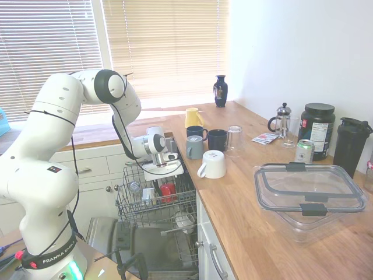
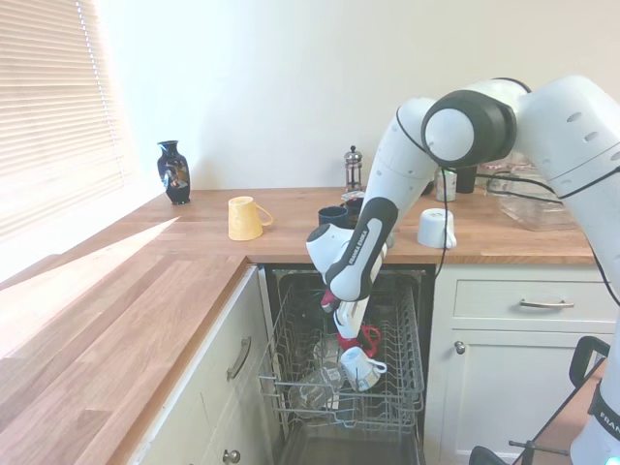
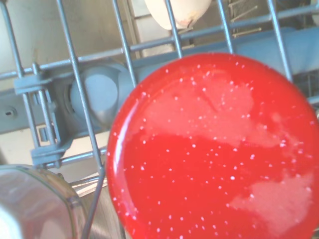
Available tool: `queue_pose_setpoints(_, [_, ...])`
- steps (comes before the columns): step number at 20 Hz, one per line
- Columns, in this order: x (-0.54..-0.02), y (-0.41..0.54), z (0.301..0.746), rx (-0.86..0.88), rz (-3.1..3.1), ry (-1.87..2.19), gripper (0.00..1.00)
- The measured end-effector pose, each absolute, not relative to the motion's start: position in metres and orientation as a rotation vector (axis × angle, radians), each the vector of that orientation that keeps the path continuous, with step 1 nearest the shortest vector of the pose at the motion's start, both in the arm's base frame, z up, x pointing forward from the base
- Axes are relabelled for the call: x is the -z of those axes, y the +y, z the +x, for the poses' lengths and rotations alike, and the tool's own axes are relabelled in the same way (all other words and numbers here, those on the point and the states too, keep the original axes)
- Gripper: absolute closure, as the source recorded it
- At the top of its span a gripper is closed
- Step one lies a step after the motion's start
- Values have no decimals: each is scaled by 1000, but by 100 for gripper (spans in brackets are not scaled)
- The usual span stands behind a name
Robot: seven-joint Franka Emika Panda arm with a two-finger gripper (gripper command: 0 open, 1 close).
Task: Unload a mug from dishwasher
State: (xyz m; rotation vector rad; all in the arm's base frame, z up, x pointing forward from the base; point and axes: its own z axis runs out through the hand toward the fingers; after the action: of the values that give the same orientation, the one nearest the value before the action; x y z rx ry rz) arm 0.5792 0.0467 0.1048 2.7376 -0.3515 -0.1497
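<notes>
Directly beneath the gripper (image 2: 346,325), whose finger state I cannot tell, sits the red mug (image 2: 360,339).

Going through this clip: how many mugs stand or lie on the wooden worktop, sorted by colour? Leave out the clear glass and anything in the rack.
yellow mug: 1
dark navy mugs: 2
grey-blue mug: 1
white mug: 1
Total: 5
</notes>
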Motion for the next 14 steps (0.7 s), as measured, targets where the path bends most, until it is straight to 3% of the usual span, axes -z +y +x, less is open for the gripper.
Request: queue_pose_setpoints(14, [-89, 45, 588, 207, 2697, -340, 0])
